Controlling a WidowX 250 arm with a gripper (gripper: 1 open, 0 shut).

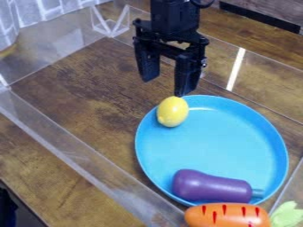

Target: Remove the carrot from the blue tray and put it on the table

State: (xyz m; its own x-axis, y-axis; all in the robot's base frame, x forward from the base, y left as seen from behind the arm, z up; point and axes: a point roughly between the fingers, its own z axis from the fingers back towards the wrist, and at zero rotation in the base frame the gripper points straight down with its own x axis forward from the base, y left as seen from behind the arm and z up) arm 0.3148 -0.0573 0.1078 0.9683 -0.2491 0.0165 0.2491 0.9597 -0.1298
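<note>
Carrot: one, the orange one, with its pale green leafy top. It lies at the near edge of the blue tray, at the bottom of my view; I cannot tell if it rests on the rim or just outside it. Its body points to the left of the picture, its leaves to the right.
Tray: one, round and blue, with a low rim. It lies flat on the table.
Table: one, brown wood top, shiny in places.
Eggplant: one, purple, lying on its side inside the tray, near the carrot, with its narrow end toward the right of the picture.
Yellow ball: one, inside the tray, close to the rim at the far left part, well apart from the eggplant.
Toy foods: three in total, namely the carrot, the eggplant and the yellow ball.
Clear walls: I see them along the left side of the table and also behind; I cannot count them exactly.
Arm: one, black. It comes down from the top of the picture, nearly upright.
Claw: one, mine, with two fingers pointing down. I hold it wide, with a gap between the fingers and nothing gripped.
Claw place: in the picture it is above the yellow ball, and well apart from the carrot.
</note>
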